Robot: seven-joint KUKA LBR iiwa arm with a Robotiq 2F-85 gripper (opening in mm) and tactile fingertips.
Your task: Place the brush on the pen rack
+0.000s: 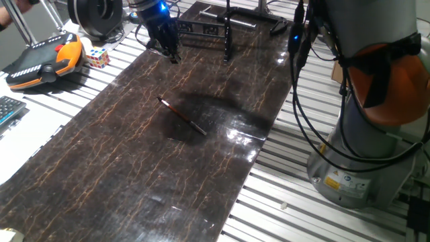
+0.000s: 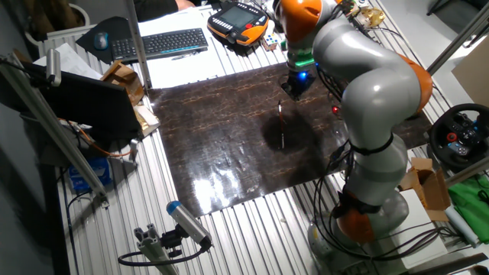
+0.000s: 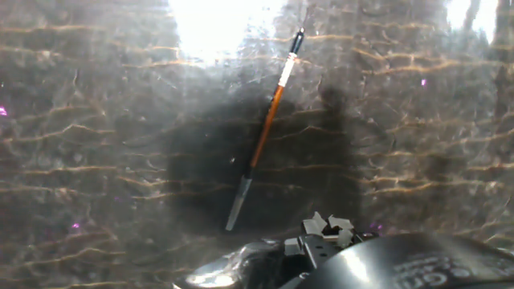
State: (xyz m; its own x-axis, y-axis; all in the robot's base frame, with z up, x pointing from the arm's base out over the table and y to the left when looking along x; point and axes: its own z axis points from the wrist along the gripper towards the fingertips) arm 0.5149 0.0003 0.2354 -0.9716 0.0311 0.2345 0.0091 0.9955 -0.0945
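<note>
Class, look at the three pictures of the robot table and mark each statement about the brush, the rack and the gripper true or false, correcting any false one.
1. The brush lies flat on the dark table. True.
2. The gripper is holding the brush. False: it is up above the table, apart from the brush.
3. The brush rests on the rack. False: the rack stands at the table's far end, brush not on it.
4. A keyboard sits beyond the table. True.

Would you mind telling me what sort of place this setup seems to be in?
Most likely a robotics lab or workshop. A slatted aluminium bench carries the dark marble-patterned mat, with a keyboard and an orange teach pendant behind it and loose cables around.
</note>
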